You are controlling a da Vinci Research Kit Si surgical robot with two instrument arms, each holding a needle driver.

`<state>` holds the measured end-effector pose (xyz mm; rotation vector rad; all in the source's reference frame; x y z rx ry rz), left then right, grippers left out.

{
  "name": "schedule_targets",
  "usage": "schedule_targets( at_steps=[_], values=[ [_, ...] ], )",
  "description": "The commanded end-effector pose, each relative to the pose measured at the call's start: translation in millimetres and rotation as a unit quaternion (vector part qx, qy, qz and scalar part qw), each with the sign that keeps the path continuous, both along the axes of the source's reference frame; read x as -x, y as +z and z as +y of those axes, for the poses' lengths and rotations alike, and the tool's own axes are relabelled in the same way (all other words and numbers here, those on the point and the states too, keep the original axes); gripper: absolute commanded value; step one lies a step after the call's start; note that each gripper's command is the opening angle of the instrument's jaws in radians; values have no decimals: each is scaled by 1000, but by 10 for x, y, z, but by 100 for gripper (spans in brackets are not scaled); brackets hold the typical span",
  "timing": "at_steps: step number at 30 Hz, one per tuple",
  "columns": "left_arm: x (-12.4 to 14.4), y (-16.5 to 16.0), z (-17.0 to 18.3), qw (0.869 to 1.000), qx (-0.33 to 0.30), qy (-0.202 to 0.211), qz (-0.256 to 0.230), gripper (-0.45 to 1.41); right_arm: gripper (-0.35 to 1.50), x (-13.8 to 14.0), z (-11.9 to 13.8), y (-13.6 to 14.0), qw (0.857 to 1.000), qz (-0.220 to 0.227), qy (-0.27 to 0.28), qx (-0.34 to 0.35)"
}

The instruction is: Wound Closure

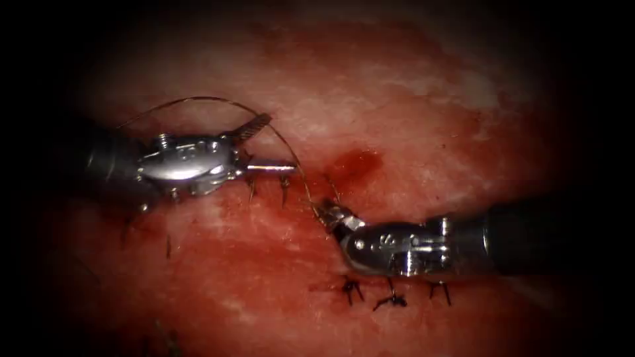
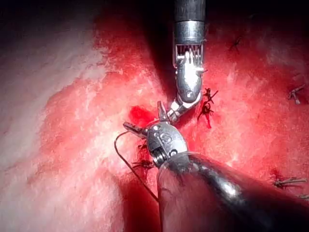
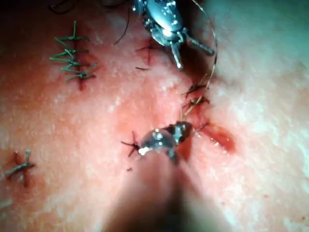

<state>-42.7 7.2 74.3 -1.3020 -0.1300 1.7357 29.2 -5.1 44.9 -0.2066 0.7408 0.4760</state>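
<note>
My left tool (image 1: pixel 281 143) lies over the tissue (image 1: pixel 410 99) at the left, jaws open with nothing between them; it is also in the left wrist view (image 2: pixel 147 119) and the right wrist view (image 3: pixel 189 54). A thin thread (image 1: pixel 205 99) arcs over it and runs down to my right tool (image 1: pixel 329 213), whose jaws are shut on the thread close to the tissue surface. The right tool (image 3: pixel 182 128) comes in from the right, its tip just below a dark red pool of fluid (image 1: pixel 357 162). I cannot make out the needle.
Tied dark stitches sit below the right tool (image 1: pixel 350 289) and under the left tool's jaws (image 1: pixel 284 192). More stitches with cut ends lie further off (image 3: pixel 72 58). Red fluid stains the tissue around the tools.
</note>
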Motion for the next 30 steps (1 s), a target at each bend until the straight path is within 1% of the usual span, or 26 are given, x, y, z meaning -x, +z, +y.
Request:
schedule_targets(
  at_steps=[1,2,6,7,8,12,14,18,23,25,28,30],
  values=[
    [4,8,-9,1000,-7,-2,-4,52,-35,-5,-9,4,1000,2,-2,-1],
    [3,12,-15,1000,-7,-2,-3,47,-35,-5,-9,4,1000,2,-2,-1],
    [2,11,-25,1000,-15,10,0,41,-35,-6,-9,4,1000,2,-2,-1],
    [0,10,-26,1000,-17,12,1,32,-35,-6,-9,4,1000,2,-2,-1],
    [0,10,-26,1000,-18,13,2,31,-35,-6,-9,4,1000,2,-2,-1],
    [-4,16,-21,1000,-22,19,7,31,-35,-6,-9,3,1000,2,-2,-2],
    [-6,23,-17,1000,-23,14,10,37,-35,-7,-9,3,1000,2,-2,-2],
    [-10,44,-9,1000,-29,6,7,44,-35,-8,-10,3,1000,3,-3,-2],
    [-10,62,-4,999,-50,-7,-5,42,-35,-10,-10,3,1000,3,-3,-2],
    [-7,63,-2,998,-57,-12,-8,42,-35,-10,-10,3,1000,3,-3,-2],
    [0,61,0,998,-65,-9,-15,42,-35,-11,-10,3,1000,3,-3,-2],
    [4,58,1,998,-65,-9,-25,36,-35,-10,-10,3,1000,3,-3,-2]
  ],
)
